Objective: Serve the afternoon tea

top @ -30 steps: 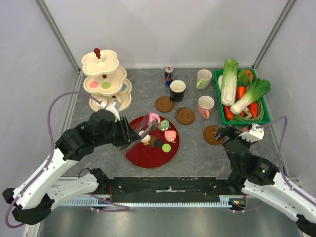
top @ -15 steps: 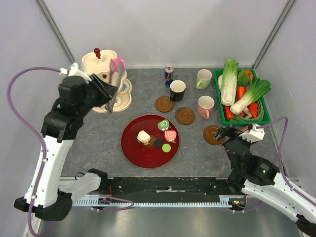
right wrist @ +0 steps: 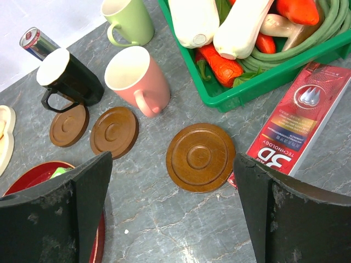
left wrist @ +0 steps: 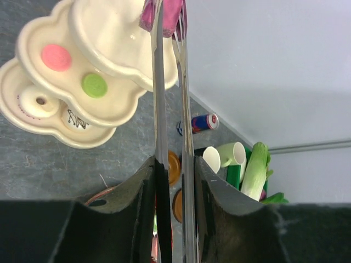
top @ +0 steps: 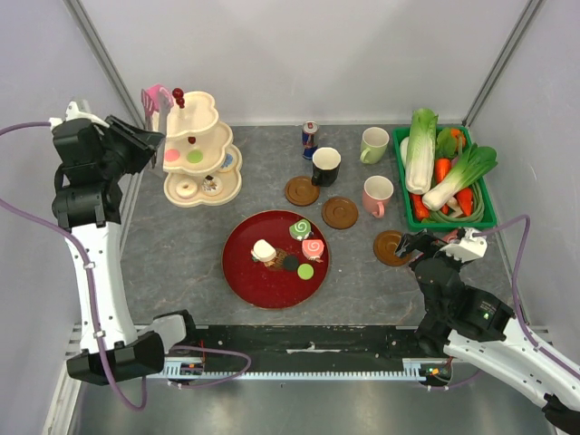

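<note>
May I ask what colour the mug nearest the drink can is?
Black mug, white inside; clearest in right wrist view.

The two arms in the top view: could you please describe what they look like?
Both the left arm and right arm have white links with bulky black joints. A purple cable loops along each. The left pincer and right pincer have thick matte black fingers, the right one's scuffed pale at the edges. A white block sits by the right wrist.

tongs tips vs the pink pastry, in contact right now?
Touching. Left wrist view: the pink pastry sits pinched between the two tips of the tongs, metal pressed against it on both sides, no gap.
</note>
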{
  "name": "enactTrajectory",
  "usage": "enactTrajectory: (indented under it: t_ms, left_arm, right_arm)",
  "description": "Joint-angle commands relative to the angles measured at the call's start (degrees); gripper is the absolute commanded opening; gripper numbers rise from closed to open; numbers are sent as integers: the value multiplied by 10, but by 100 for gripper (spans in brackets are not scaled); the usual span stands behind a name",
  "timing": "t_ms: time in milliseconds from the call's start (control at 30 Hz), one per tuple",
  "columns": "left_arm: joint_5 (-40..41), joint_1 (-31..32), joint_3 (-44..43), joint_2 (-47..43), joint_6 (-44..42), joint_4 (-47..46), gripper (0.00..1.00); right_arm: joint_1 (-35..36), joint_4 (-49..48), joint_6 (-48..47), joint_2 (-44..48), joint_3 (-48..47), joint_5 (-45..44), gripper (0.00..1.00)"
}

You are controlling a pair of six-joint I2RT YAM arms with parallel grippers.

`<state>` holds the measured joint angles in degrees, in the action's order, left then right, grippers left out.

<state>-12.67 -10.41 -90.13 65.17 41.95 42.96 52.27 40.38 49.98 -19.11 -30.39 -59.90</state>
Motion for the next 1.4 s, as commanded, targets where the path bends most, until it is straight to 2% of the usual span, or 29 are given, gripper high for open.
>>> enactTrajectory:
  t_ms: [0,267,733,1133,1367]
  left_arm:
    - [-101,-64,30,1,20,-72,36]
    - [-176,-116,105,-7,63,-125,36]
    - [-223,-124,101,44,84,-144,37]
    - [-200,-140,79,68,49,-80,42]
    - [-160,-145,44,70,23,-39,50]
  right_arm:
    - [0,-8,9,-4,2,-21,98]
    - [0,-8,9,-13,2,-24,98]
    - [0,-8,7,-11,-1,-25,98]
    - [0,-6,7,-11,-5,-27,98]
    - [0,-6,7,-15,-6,-29,98]
